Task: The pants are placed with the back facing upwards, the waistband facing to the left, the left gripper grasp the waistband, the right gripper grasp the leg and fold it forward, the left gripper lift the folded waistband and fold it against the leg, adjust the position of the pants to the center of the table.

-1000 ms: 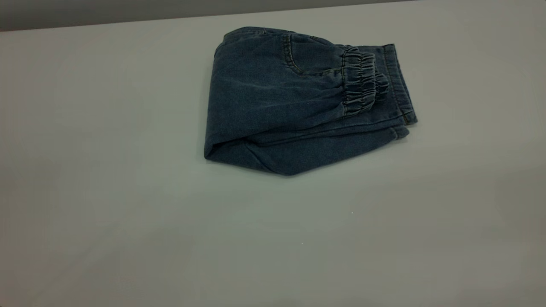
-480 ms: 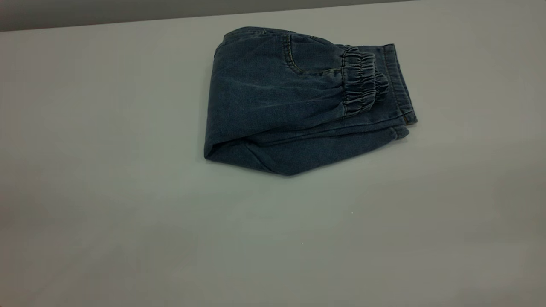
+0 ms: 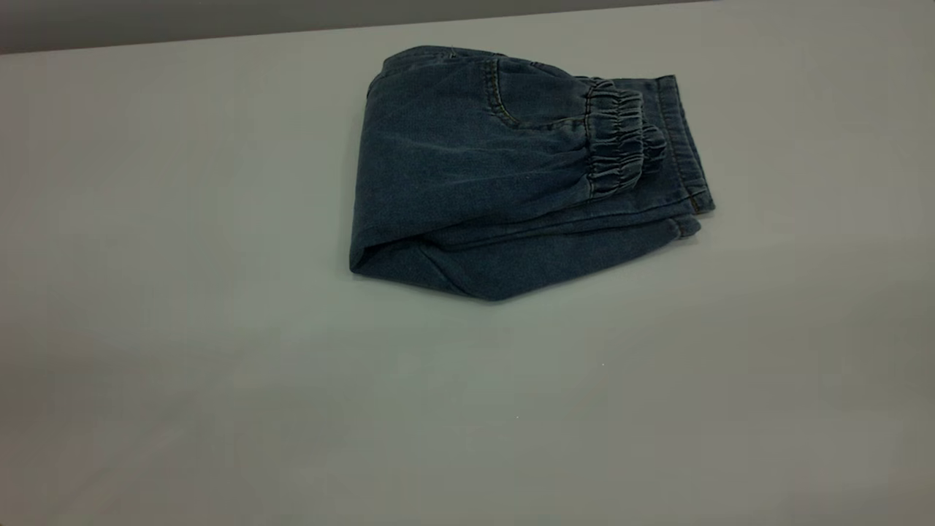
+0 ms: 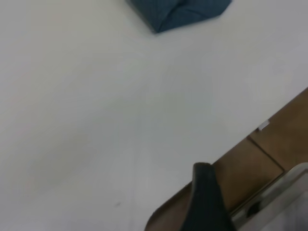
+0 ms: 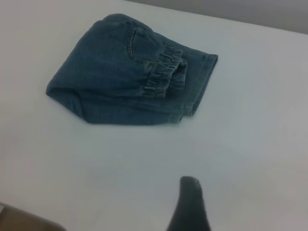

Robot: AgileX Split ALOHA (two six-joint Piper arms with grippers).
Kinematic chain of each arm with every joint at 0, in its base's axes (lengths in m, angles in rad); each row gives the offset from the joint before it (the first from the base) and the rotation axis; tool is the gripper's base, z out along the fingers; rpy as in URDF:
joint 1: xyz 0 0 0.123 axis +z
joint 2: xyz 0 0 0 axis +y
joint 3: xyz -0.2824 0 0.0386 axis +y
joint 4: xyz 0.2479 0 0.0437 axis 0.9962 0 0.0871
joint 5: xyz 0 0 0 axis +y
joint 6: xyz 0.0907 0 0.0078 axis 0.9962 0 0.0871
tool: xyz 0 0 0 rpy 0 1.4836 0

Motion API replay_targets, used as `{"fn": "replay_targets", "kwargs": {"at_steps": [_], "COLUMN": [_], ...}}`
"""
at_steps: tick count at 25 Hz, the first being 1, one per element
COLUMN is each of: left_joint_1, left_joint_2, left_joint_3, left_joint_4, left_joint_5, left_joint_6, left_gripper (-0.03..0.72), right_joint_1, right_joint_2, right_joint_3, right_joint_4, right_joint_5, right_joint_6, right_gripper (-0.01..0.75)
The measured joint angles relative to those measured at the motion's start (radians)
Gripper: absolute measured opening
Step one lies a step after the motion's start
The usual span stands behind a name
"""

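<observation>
Nothing has shifted on the counter (image 3: 182,329) across the earlier exterior frames: the folded jeans lie exactly where they lay, and no arm has come into that view.

Nearest the cameras, each wrist view shows only one dark finger at its lower edge. The left hand (image 4: 204,202) hangs over the counter's edge, where brown flooring shows at lower right, well apart from the denim, of which just a corner reaches the top of that frame. The right hand (image 5: 190,204) hovers above bare counter, also clear of the bundle. With a single finger visible on each, I cannot tell whether either is spread or pressed together.

Farther off, in the upper middle of the exterior frame, sit the pants (image 3: 511,175), doubled over into a compact packet. The waistband (image 3: 617,146) lies on top toward the right, resting on the leg (image 3: 679,146), whose stitched hem pokes out at the right edge.

Both folds look finished; what remains is likely pulling the packet toward mid-counter. Denim this small is soft and light, yet the layers can slide apart, so pinching through the thick folded edge at the left, all layers together, seems safest.
</observation>
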Motion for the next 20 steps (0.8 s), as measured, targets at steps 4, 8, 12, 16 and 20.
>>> {"fn": "replay_targets", "kwargs": {"at_steps": [4,8,12,16,20], "left_joint_1": [0.0,0.0,0.0,0.0,0.0], "left_joint_2": [0.0,0.0,0.0,0.0,0.0], "left_joint_3": [0.031,0.048,0.047,0.046,0.046], "left_joint_4": [-0.015,-0.015,-0.011,-0.011,-0.01], "left_joint_5": [-0.065,-0.078,-0.078,-0.077,-0.075], "left_joint_6": [0.0,0.014,0.022,0.022,0.022], "left_gripper": [0.454,0.454,0.454,0.454,0.454], "right_joint_1": [0.0,0.0,0.0,0.0,0.0], "right_joint_2": [0.0,0.0,0.0,0.0,0.0], "right_joint_3": [0.0,0.0,0.0,0.0,0.0], "right_joint_4": [0.001,0.001,0.001,0.002,0.002], "right_joint_5": [0.001,0.002,0.002,0.002,0.002], "right_joint_6": [0.0,0.0,0.0,0.0,0.0], "right_gripper": [0.48,0.48,0.48,0.48,0.48]}}
